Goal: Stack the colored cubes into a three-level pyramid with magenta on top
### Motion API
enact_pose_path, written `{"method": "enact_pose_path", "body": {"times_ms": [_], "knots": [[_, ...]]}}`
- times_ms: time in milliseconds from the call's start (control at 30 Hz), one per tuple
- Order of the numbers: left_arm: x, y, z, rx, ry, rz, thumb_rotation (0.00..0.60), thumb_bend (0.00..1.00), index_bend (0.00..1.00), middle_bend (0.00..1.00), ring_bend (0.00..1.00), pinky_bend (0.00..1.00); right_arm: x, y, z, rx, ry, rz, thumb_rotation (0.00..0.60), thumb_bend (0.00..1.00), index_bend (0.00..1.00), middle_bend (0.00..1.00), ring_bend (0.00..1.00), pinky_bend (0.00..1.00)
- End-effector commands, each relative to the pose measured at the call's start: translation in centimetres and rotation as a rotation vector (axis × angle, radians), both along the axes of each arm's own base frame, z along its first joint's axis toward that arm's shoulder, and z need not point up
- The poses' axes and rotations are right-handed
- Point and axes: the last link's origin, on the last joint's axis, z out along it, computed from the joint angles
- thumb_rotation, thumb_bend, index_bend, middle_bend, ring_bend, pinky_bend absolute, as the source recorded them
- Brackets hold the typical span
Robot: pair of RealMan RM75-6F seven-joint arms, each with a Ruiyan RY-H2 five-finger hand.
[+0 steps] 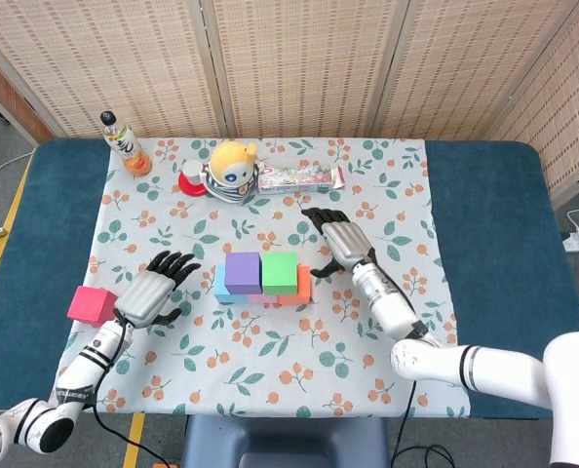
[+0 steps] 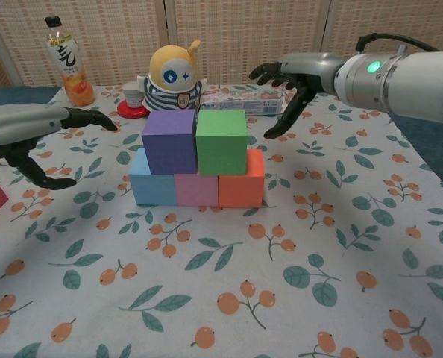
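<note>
Left hand: your left hand [image 1: 151, 290] is hanging low over the cloth, left of the stack, fingers spread, gripping nothing; in the chest view [image 2: 35, 130] the fingers are pointing toward the cubes.
Right hand: your right hand [image 1: 337, 242] is hovering just right of the stack, fingers apart and curved, holding nothing; clear of the green cube [image 2: 221, 142] in the chest view [image 2: 296, 78].
Bottom row: light blue cube [image 2: 151, 183], pink cube [image 2: 196, 189] and orange cube [image 2: 241, 180] are sitting side by side, touching, on the cloth.
Second row: purple cube [image 2: 169, 141] and green cube are sitting on the bottom row, touching each other; nothing is lying on top of them.
Magenta cube: magenta cube [image 1: 93, 305] is lying well left of the stack on the cloth, at its edge, just left of your left hand; only a corner is showing in the chest view.
Cloth: floral tablecloth [image 1: 270, 361] is covering the middle of the table.
Bottle: capped bottle [image 2: 66, 63] is standing upright at the far left corner, orange liquid filling most of it.
Cup: small white cup [image 2: 134, 95] is sitting on a red coaster [image 2: 132, 111]; can't tell what's in it.
Toy: yellow-headed striped toy [image 2: 173, 78] is standing behind the stack.
Packet: flat printed packet [image 1: 299, 177] is lying right of the toy.
</note>
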Motion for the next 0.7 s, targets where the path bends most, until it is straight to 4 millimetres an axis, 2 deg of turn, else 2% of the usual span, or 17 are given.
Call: {"method": "enact_pose_path", "body": {"times_ms": [33, 700], "knots": [[0.3, 0.0, -0.5, -0.014, 0.005, -0.005, 0.600, 0.32, 0.10, 0.01, 0.00, 0.01, 0.3, -0.2, -0.4, -0.001, -0.008, 0.006, 0.600, 0.06, 0.00, 0.03, 0.00, 0.00], [1.8, 0.1, -2.3, -0.062, 0.025, -0.046, 0.600, 0.32, 0.10, 0.01, 0.00, 0.01, 1.1, -0.4, -1.7, 0.001, -0.014, 0.015, 0.600, 0.06, 0.00, 0.03, 0.00, 0.00]]}}
